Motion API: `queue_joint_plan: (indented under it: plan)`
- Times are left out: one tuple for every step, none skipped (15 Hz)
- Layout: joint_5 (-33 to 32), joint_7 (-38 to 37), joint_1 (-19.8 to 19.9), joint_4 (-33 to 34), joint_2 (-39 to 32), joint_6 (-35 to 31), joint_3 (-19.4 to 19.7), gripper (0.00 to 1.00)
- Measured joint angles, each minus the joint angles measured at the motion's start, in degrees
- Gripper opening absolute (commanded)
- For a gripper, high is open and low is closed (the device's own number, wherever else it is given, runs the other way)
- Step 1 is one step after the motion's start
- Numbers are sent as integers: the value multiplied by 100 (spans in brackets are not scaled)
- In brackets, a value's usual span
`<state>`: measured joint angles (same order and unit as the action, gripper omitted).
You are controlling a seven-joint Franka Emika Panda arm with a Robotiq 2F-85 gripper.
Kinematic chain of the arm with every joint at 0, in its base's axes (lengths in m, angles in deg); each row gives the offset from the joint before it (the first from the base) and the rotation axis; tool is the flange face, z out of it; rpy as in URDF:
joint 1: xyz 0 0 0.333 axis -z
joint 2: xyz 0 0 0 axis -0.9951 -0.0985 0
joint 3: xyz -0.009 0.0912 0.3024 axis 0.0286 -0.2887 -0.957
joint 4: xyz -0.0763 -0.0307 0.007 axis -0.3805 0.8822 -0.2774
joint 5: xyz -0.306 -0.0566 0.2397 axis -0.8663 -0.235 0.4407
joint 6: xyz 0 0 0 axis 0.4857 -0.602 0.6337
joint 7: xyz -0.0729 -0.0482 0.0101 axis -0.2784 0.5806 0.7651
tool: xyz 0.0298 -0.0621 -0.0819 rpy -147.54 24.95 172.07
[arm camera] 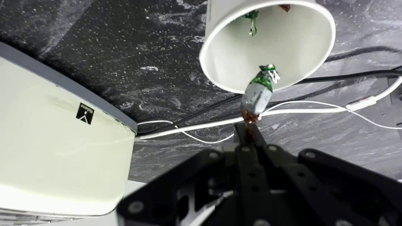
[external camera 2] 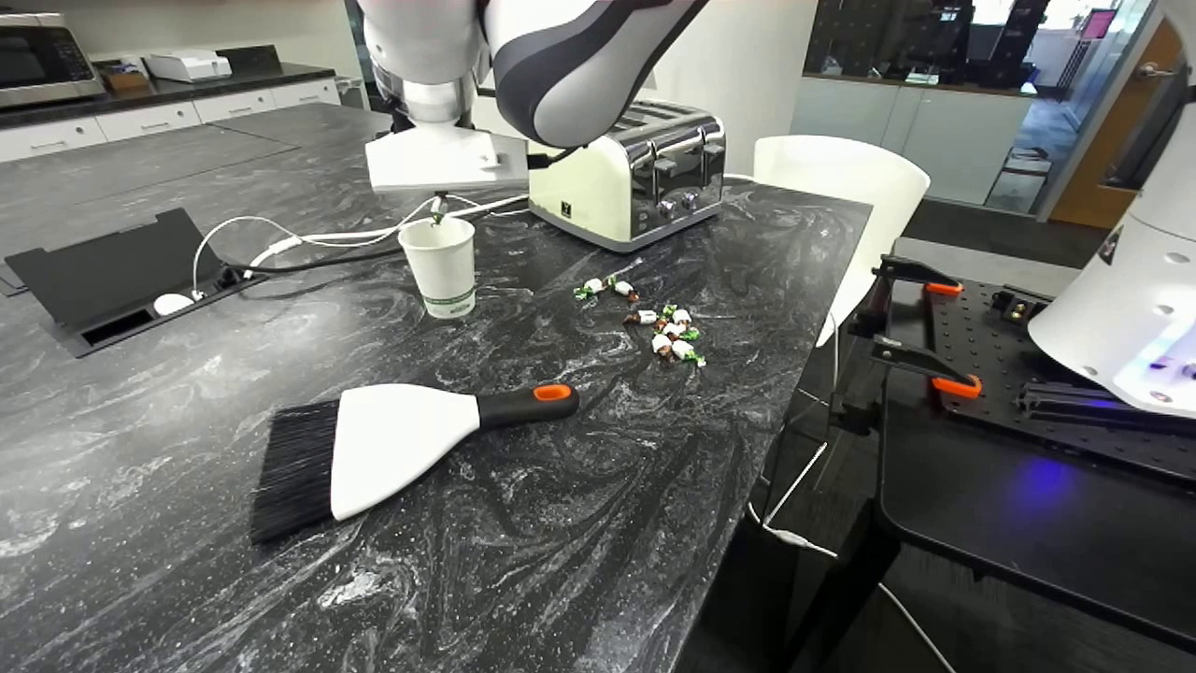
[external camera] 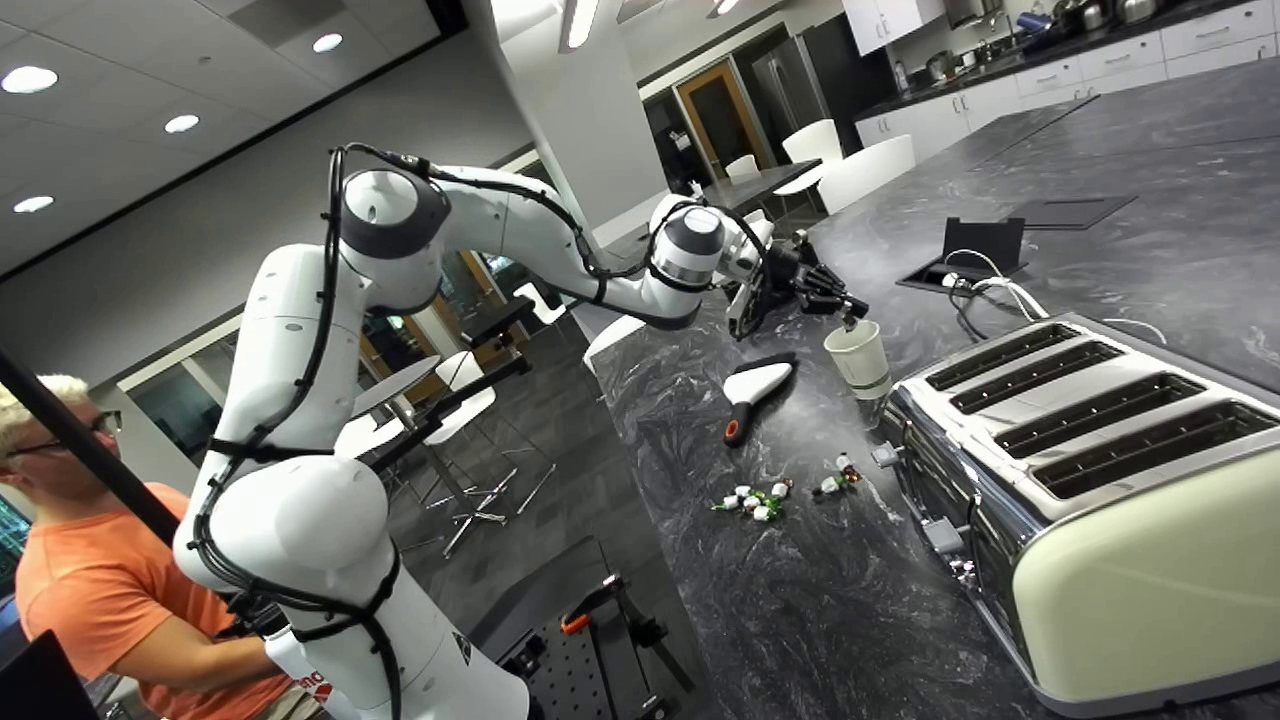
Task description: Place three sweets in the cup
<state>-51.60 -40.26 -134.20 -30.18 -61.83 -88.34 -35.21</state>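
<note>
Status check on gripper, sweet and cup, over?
Gripper shut on one sweet. Sweet hangs at mouth of cup, unreleased. Wrapper ends showing inside cup. Nothing visible in the way.

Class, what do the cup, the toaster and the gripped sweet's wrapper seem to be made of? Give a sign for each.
The cup: probably paper, matt; rolled rim, printed green band.
The toaster: likely polished metal on top and front, which mirror light; its cream end could be painted metal or plastic.
The sweet: wrapper perhaps plastic film or foil, shiny and crinkled at its green end.
</note>
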Motion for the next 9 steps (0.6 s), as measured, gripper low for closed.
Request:
queue_joint_plan:
  plan:
    - [-2,3,62,85,-50,68,-65,31]
    - [-8,3,120,154,-88,112,-122,38]
    - [-24,3,167,212,-112,142,-170,45]
    - [-62,3,211,257,-122,162,-207,53]
    - [-113,2,248,291,-122,172,-235,60]
    - [-159,0,273,318,-122,172,-246,69]
    - [-177,-3,290,325,-107,172,-251,75]
    - [-183,-3,304,320,-71,172,-256,84]
    - [-223,-2,308,288,-1,172,-257,91]
